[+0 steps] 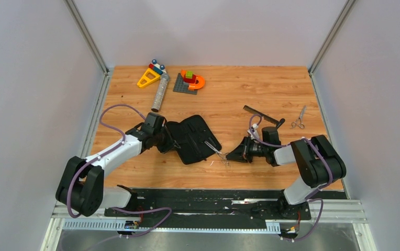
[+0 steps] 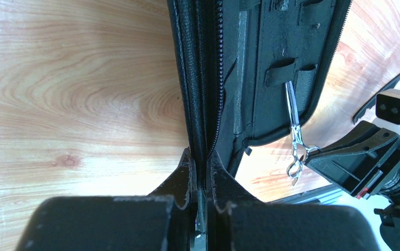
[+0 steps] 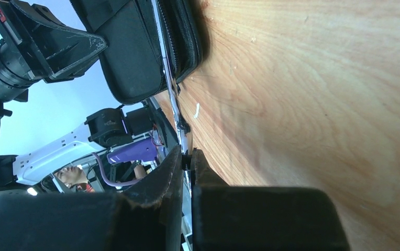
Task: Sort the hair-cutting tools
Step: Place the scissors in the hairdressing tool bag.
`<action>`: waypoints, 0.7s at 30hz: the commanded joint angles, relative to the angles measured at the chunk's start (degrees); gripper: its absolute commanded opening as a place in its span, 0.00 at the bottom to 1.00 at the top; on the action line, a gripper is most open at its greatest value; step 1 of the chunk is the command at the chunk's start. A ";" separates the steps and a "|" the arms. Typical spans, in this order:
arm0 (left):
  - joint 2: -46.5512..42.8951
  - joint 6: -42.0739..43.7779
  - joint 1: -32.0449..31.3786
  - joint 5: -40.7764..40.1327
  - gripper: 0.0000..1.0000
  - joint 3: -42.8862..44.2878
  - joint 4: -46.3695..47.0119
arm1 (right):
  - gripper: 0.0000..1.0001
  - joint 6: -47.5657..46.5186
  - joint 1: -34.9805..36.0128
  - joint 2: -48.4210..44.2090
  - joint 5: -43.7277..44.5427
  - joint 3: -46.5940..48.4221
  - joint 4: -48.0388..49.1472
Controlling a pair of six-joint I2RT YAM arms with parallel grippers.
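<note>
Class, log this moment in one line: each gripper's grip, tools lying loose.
left gripper: shut on case edge | right gripper: shut on scissors, blade under case loop | loose: comb, second scissors

Wooden table [image 1: 271,89], bit cluttered
Toy blocks [image 1: 190,82], grey cylinder [image 1: 159,93] at back; open black case [image 1: 190,137] mid; comb [image 1: 263,115], scissors [image 1: 298,123] right

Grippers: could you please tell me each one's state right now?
Left gripper: shut on the black zippered fabric case.
Right gripper: shut on the slim silver scissors.
</note>
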 commanded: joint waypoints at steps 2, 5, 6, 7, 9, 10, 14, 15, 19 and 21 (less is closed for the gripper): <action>-1.37 0.18 0.12 -1.55 0.00 -0.30 -2.63 | 0.00 1.30 -0.24 2.22 0.08 -0.21 6.18; -1.37 -0.32 0.12 -1.12 0.00 -0.72 -2.15 | 0.00 2.38 0.31 3.93 -0.02 0.99 8.06; -1.37 -0.43 0.12 -0.87 0.00 -0.85 -1.98 | 0.00 2.90 0.62 4.35 0.04 1.21 8.85; -1.33 -0.45 0.12 -0.72 0.00 -0.87 -1.86 | 0.00 3.35 0.99 4.73 0.16 1.46 9.62; -1.10 -0.44 0.12 -0.29 0.00 -0.82 -1.58 | 0.00 4.20 1.80 5.38 0.72 1.91 11.08; -0.93 -0.40 0.12 -0.04 0.00 -0.81 -1.52 | 0.00 4.69 2.16 5.70 1.00 2.05 11.90; -0.63 -0.57 0.12 0.60 0.00 -1.01 -0.99 | 0.00 6.44 3.07 7.18 2.16 2.92 15.16; -0.59 -0.66 0.12 0.82 0.00 -1.06 -0.92 | 0.00 6.90 3.34 7.69 2.41 3.22 15.88; -0.39 -0.65 0.12 1.45 0.00 -1.14 -0.65 | 0.00 8.41 4.35 9.97 4.04 4.01 19.31; -0.32 -0.68 0.12 1.64 0.00 -1.16 -0.52 | 0.00 9.11 4.81 11.36 4.40 4.37 21.21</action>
